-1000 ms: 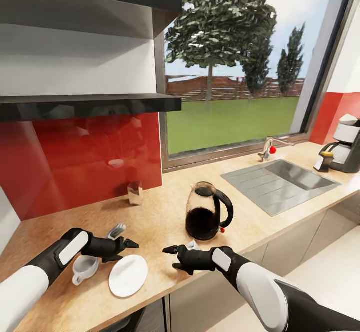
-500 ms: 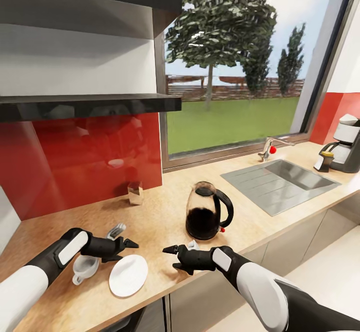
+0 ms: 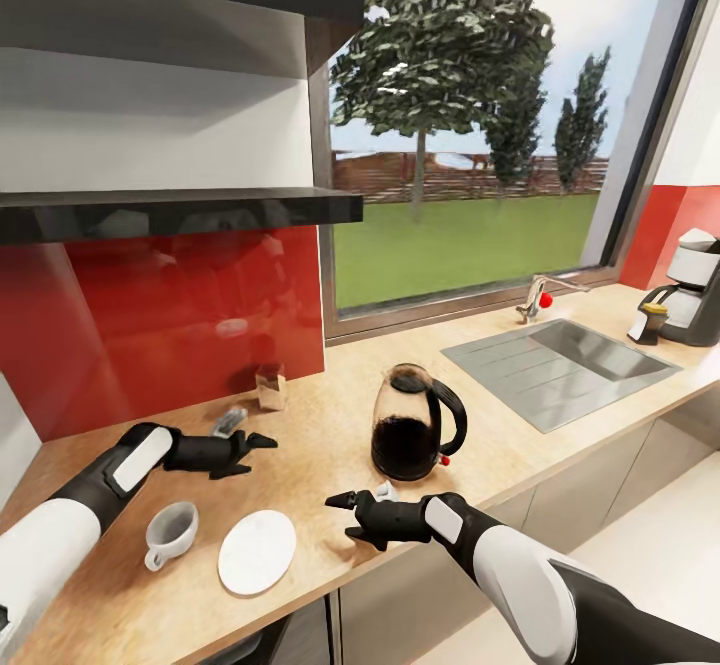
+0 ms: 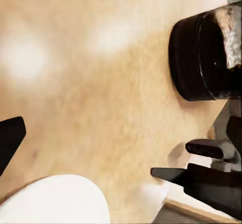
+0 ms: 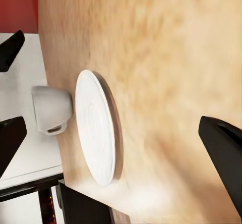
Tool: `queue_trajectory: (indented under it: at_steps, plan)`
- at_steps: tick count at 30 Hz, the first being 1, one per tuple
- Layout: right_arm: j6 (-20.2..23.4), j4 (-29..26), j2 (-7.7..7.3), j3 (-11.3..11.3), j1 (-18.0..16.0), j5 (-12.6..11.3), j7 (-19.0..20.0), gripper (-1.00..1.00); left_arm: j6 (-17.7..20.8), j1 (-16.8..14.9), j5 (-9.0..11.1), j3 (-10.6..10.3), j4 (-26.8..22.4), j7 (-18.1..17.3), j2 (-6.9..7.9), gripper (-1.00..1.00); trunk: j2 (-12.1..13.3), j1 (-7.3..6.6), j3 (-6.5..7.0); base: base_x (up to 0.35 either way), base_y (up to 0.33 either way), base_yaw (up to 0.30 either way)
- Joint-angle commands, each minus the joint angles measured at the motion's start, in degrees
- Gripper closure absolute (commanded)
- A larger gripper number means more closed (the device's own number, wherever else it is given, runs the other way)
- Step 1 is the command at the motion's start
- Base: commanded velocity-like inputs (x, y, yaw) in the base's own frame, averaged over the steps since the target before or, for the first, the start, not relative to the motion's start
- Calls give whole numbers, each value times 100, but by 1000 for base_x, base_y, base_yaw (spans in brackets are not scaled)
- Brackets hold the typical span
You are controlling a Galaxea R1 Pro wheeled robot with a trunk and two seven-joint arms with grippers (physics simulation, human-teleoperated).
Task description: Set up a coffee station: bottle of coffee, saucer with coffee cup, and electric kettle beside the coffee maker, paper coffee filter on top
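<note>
room: kitchen corner with a red splashback, dark shelves above and a big window onto a lawn and trees
table point(image 3: 330, 425): beige wood-grain top running from this corner past a sink point(image 3: 560, 360) to the far end
left end effector point(image 3: 262, 440): held low over the table behind the crockery, pointing toward the kettle; fingers apart and holding nothing
right end effector point(image 3: 339, 498): near the front edge, pointing across toward the left one; fingers apart, nothing between them
cup point(image 3: 171, 531): upright on the table, below and nearer the front edge than the left end effector, clear of it, handle on the side facing the front edge
saucer point(image 3: 257, 551): flat on the table just beside the cup, apart from it; it lies between the two end effectors, on the front-edge side of the left one and straight ahead of the right one's fingers
kettle point(image 3: 412, 435): upright just behind the right end effector, handle turned toward the sink; ahead of the left end effector
coffee maker point(image 3: 690, 287): at the far end of the table beyond the sink, well apart from both end effectors
nearer arm: left for the cup, right for the kettle; the saucer is about level between them
likely turn: everything must travel toward the sink end, away from the left arm
</note>
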Motion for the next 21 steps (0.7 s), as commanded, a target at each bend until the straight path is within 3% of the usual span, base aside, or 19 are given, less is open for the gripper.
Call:
queue_trajectory:
  at_steps: [1,4,9,12,13,14,15,16,17,21]
  plan:
    - [30,-4,1,116,0,8,-30,-100,-6,-78,-47,18,-46,-75,3,-100,-8,4,-12,0,0,0]
    - [30,-4,1,124,0,13,-30,-100,46,-236,-36,136,-427,-312,26,-100,-8,4,-12,0,0,0]
    - [32,-31,1,140,0,29,-30,-100,265,-230,-41,392,-822,-745,71,-100,-8,4,-12,0,0,0]
    - [31,-131,1,156,0,35,-29,-100,278,-186,-48,479,-1065,-1310,209,-100,-8,4,-12,0,0,0]
    - [31,-238,1,158,0,35,-25,-100,261,-142,-58,487,-1102,-1673,300,-100,-8,4,-12,0,0,0]
    - [31,-417,1,159,0,35,17,-100,228,28,-95,504,-1145,-2364,415,-100,-8,4,-12,0,0,0]
    - [31,-433,1,159,0,35,53,-100,210,53,-100,506,-1157,-2451,434,-100,-8,4,-12,0,0,0]
    - [29,-497,1,160,0,34,462,-100,-38,141,-119,491,-1217,-2737,536,-100,-8,4,-12,0,0,0]
    - [30,-564,1,160,0,34,691,-100,-258,256,-130,485,-1231,-2800,566,-100,-8,4,-12,0,0,0]
    - [30,-759,1,173,0,34,829,-100,-603,523,-142,491,-1243,-2839,587,-100,-8,4,-12,0,0,0]
